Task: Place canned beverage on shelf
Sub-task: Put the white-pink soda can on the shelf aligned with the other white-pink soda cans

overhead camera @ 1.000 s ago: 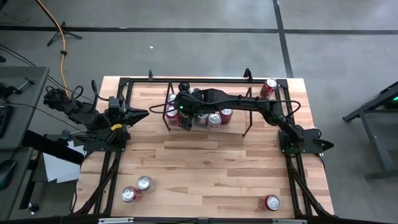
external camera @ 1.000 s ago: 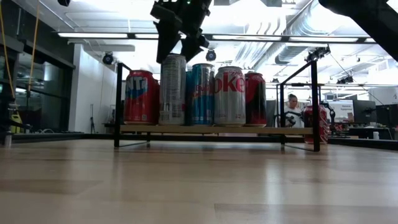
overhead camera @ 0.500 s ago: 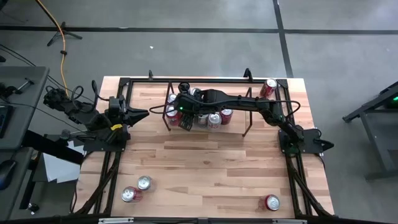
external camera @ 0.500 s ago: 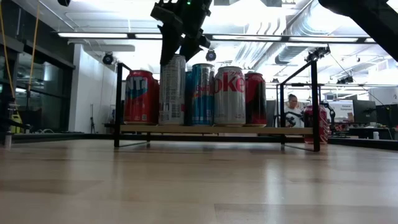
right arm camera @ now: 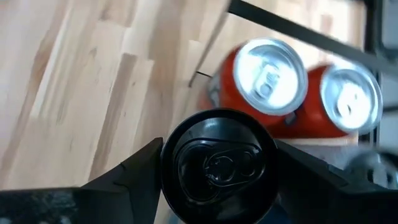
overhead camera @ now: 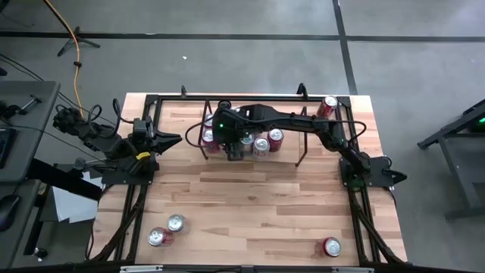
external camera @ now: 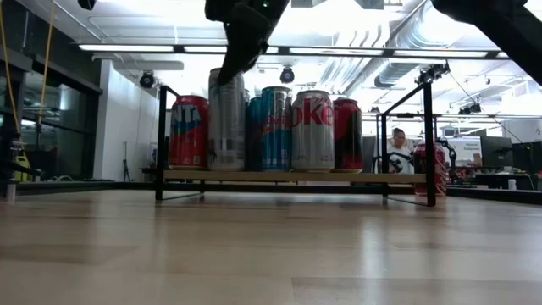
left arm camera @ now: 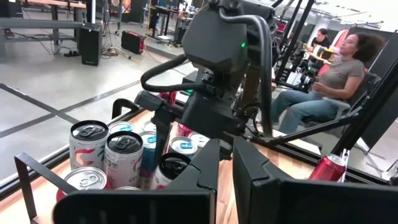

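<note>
Beverage can, tall and silver-grey with a black lid (right arm camera: 219,163), stands at the front left of the low black-rod shelf with the wooden top (external camera: 422,127), just beside a red aluminium can (external camera: 188,131) and a row of other drink cans (external camera: 288,129). The right gripper (right arm camera: 217,163), reaching in from above at the end of the long dark right arm (overhead camera: 303,125), has its two fingers pressed against either side of the can's rim, so I judge it to be grasping the can, though whether the can is being set down or taken up cannot be told. In the low view the can's base appears level with its neighbours' on the shelf top, though contact is hard to confirm.

To finish well, the can should sit flat and upright before the fingers part. They should then spread only slightly, since the red can is close, and the gripper should rise straight up without brushing the row.

The left gripper (overhead camera: 171,139), its fingers clenched together on nothing, waits at the table's left edge.
</note>
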Robot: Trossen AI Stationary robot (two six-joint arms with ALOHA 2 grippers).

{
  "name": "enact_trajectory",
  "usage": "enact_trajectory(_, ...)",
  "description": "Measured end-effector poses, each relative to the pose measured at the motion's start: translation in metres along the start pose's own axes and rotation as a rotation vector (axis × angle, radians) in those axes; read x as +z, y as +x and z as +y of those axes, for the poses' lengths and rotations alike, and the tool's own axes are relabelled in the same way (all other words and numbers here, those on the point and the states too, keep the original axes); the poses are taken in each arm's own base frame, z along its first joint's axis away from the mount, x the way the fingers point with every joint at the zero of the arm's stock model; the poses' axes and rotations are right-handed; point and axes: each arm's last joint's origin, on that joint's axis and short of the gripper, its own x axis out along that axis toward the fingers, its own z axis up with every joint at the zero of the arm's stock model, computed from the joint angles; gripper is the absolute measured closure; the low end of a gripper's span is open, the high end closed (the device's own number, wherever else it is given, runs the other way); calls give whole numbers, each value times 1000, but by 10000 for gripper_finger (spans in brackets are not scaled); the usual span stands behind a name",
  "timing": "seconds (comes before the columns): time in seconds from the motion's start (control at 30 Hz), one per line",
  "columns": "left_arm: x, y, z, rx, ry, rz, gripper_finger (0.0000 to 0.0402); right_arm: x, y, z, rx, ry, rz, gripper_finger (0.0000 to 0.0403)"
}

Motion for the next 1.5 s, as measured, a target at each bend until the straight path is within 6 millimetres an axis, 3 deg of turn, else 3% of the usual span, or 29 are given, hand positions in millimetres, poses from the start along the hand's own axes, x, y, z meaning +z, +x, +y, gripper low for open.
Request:
enact_trajectory(0.23,0,0,0,0,-19,0,402,-4,-1,-6,44,-161,-1,157)
enact_trajectory(0.6,0,0,0,0,-26,0,402,-9,1,-16,34,-176,10,117)
enact_trajectory(1.37,-1,0,1,11,-14,7,402,-7,1,-14,-2,-190,24,109)
enact_trajectory(1.5,-1,0,1,12,-12,9,402,-7,2,-11,-8,-197,30,90)
